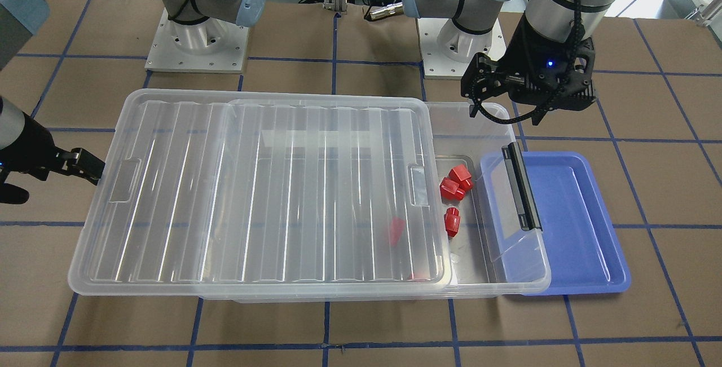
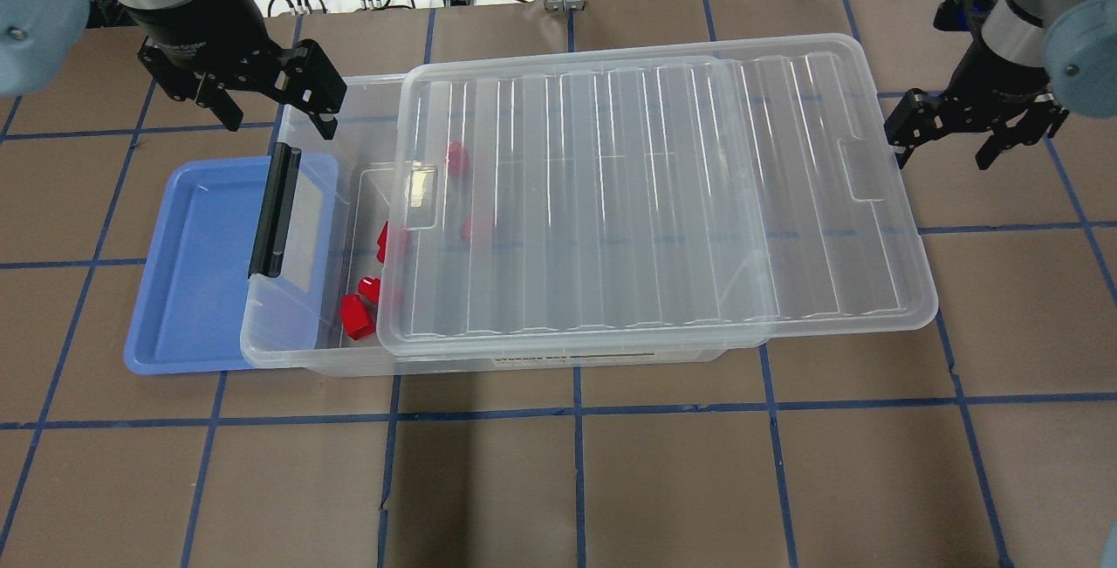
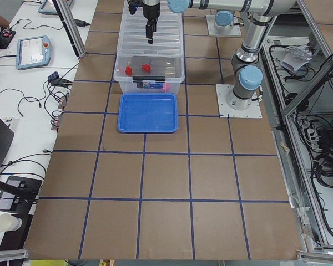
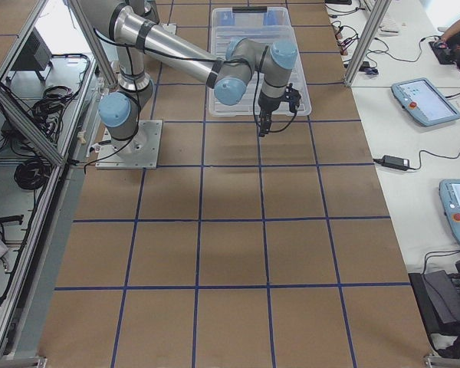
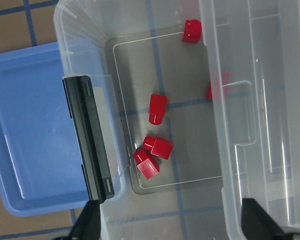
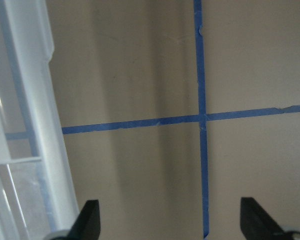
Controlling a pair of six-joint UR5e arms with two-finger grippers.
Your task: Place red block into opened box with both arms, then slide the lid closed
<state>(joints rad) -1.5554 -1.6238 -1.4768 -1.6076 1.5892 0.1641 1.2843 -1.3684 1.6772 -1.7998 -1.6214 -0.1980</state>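
Note:
The clear box lies lengthwise on the table. Its ribbed lid rests on top, shifted toward my right side, so the box's left end stays uncovered. Several red blocks lie on the box floor: one red block sits alone in the uncovered part, a pair touch beside it, and others show through the lid. My left gripper hangs open and empty above the box's uncovered end, near its far wall. My right gripper is open and empty just off the lid's overhanging right end.
A shallow blue tray with nothing in it lies against the box's left end, partly under it. The black bar latch stands at that end. Brown table with blue tape lines surrounds everything. Both arm bases stand behind the box.

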